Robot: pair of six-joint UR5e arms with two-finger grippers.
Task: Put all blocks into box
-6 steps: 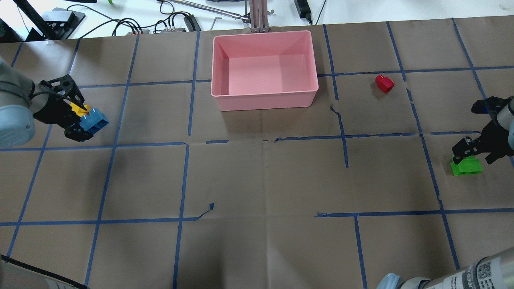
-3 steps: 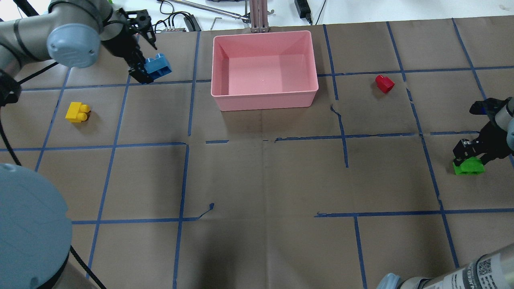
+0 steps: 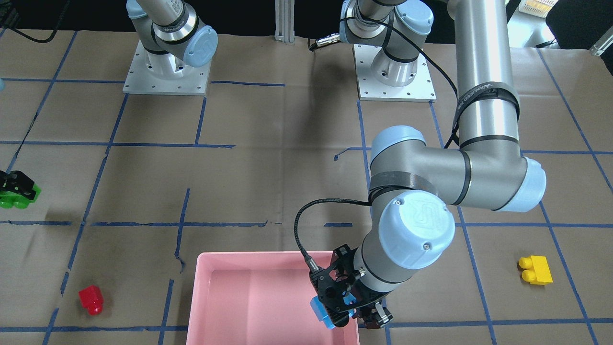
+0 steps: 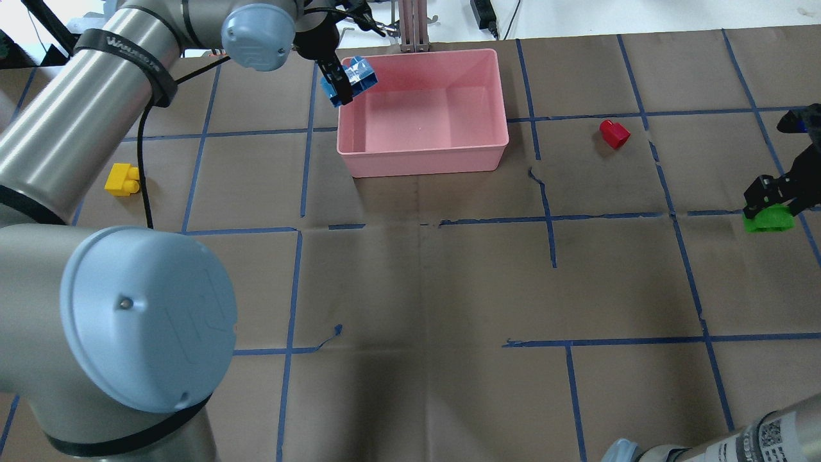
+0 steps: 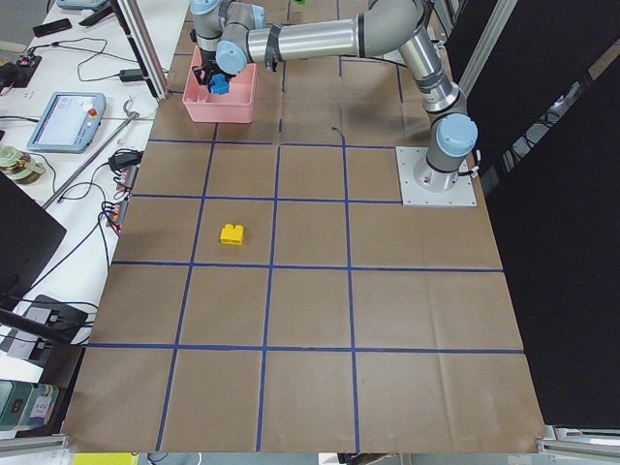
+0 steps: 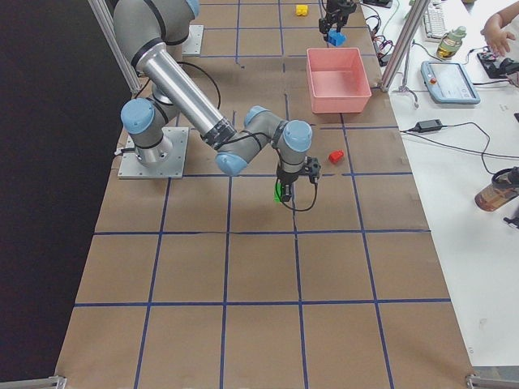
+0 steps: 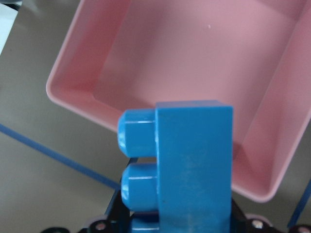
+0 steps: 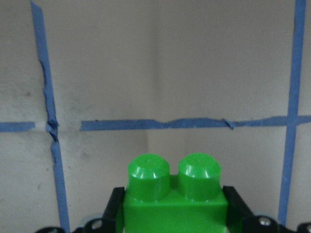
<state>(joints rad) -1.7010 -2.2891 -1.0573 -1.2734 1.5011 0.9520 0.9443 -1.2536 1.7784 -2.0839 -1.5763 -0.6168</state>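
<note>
My left gripper (image 4: pixel 345 78) is shut on the light blue brick (image 4: pixel 353 78) and holds it above the far left corner of the pink box (image 4: pixel 423 160). The left wrist view shows the blue brick (image 7: pixel 189 165) over the box's rim (image 7: pixel 73 94). My right gripper (image 4: pixel 773 204) is shut on the green brick (image 4: pixel 768 219) and holds it above the table at the right edge; the right wrist view shows the brick (image 8: pixel 175 199) between the jaws. The red brick (image 4: pixel 614 133) lies right of the box. The yellow brick (image 4: pixel 122 179) lies at the far left.
An aluminium post (image 4: pixel 410 25) and cables stand just behind the box. My left arm's elbow (image 4: pixel 147 314) fills the overhead view's lower left. The two arm bases (image 3: pixel 165 67) sit at the robot's side of the table.
My left gripper has carried the blue brick from beside the yellow brick to the box's far left corner. My right gripper has lifted the green brick and moved it away from the robot.
</note>
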